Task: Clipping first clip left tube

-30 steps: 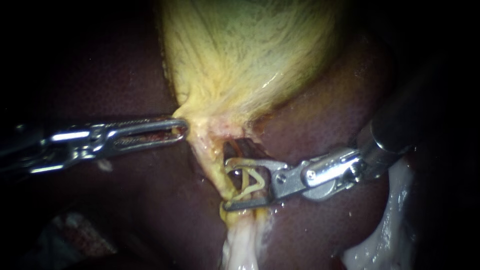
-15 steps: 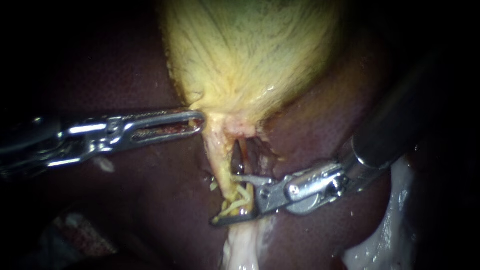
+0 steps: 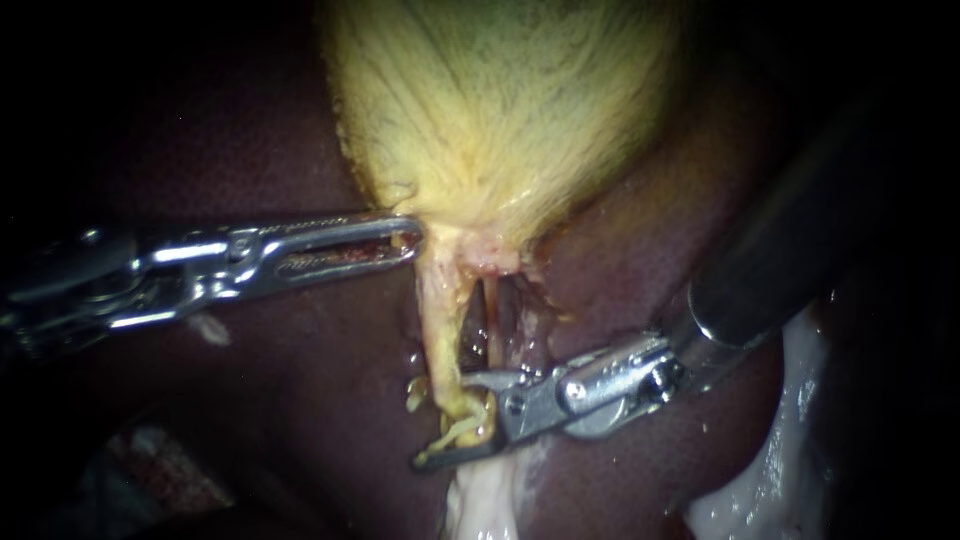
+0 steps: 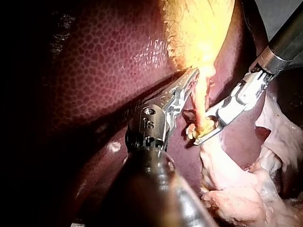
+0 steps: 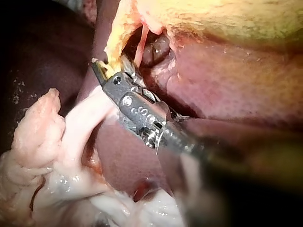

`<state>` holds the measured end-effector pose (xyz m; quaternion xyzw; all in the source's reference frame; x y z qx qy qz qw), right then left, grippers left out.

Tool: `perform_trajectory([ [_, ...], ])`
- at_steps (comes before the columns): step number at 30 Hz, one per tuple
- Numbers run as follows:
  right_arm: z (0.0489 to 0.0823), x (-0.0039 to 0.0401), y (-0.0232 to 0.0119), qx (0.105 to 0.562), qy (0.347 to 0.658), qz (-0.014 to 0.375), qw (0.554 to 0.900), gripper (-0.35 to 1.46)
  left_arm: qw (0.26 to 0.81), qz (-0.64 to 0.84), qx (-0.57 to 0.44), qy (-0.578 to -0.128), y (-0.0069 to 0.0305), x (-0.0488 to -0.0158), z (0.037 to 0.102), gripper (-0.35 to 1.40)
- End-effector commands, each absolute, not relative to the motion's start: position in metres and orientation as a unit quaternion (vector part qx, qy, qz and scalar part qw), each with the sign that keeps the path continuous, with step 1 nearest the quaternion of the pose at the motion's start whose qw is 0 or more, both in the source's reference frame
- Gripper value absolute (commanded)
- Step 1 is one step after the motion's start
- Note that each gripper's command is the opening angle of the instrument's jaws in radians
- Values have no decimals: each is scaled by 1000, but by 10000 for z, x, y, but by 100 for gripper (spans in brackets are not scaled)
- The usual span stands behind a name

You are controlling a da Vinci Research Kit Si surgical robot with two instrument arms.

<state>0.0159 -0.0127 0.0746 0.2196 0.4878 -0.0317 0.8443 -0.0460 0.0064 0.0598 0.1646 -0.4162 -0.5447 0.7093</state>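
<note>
The yellow gallbladder (image 3: 500,100) hangs over the dark liver (image 3: 300,400). Two tubes run down from its neck: the thicker pale left tube (image 3: 437,330) and a thin pinkish right tube (image 3: 492,320), with a dark gap between them. My left instrument (image 3: 405,238) comes in level and its jaws are shut on the gallbladder's neck edge. My right instrument (image 3: 440,420) has its jaws around the left tube's lower end, touching the bunched yellow tissue from both sides. The right wrist view shows those jaws (image 5: 109,64) narrowed on the tube. In the left wrist view both instruments (image 4: 191,78) (image 4: 201,132) flank the tube.
Pale whitish tissue (image 3: 480,500) trails below the right instrument's jaws, and more of it (image 3: 780,470) lies at the lower right beside the shaft. Liver surface surrounds the tubes on both sides.
My left instrument has pulled the gallbladder's neck to the right and slightly up, stretching the tubes. My right instrument has slid down and left along the left tube, its jaws narrowing on it.
</note>
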Motion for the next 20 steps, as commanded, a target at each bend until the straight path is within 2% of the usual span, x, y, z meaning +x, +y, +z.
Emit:
perform_trajectory([
  [1, 746, 158, -125, 221, 486, -32, 845, -14, 709, -544, 165, -416, 64, -460, 598, -35],
  [3, 745, 156, -123, 222, 485, -32, 845, -35, 709, -544, 165, -416, 64, -460, 598, -35],
  [6, 742, 155, -122, 236, 478, -7, 846, -35, 709, -544, 165, -416, 64, -460, 598, -35],
  [20, 745, 157, -126, 245, 473, 9, 846, -35, 709, -544, 166, -417, 65, -461, 599, -35],
])
